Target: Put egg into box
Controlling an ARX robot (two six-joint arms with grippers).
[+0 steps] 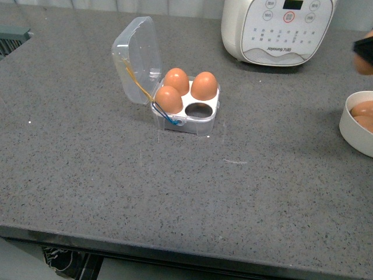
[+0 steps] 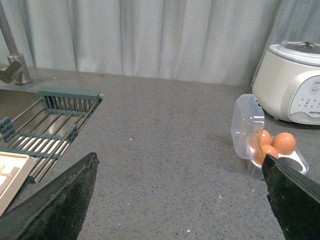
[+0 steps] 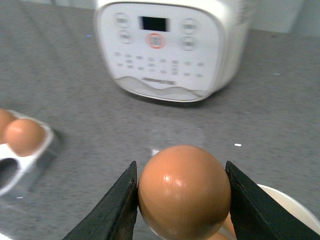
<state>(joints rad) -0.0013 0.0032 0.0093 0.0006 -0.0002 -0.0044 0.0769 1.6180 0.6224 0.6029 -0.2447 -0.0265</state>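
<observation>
The clear box (image 1: 186,111) stands open on the grey counter, lid tipped up to the left, with three brown eggs in it and the front right cell empty. It also shows in the left wrist view (image 2: 265,145) and at the edge of the right wrist view (image 3: 22,150). My right gripper (image 3: 182,192) is shut on the egg (image 3: 183,190), held above the cream bowl; in the front view it is a dark blur at the right edge (image 1: 364,52). My left gripper (image 2: 180,200) is open and empty, off to the left of the box.
A cream bowl (image 1: 351,125) with more brown eggs sits at the right edge. A big white appliance (image 1: 277,29) stands at the back right. A sink with a green rack (image 2: 45,125) lies to the left. The counter's front edge runs near the bottom.
</observation>
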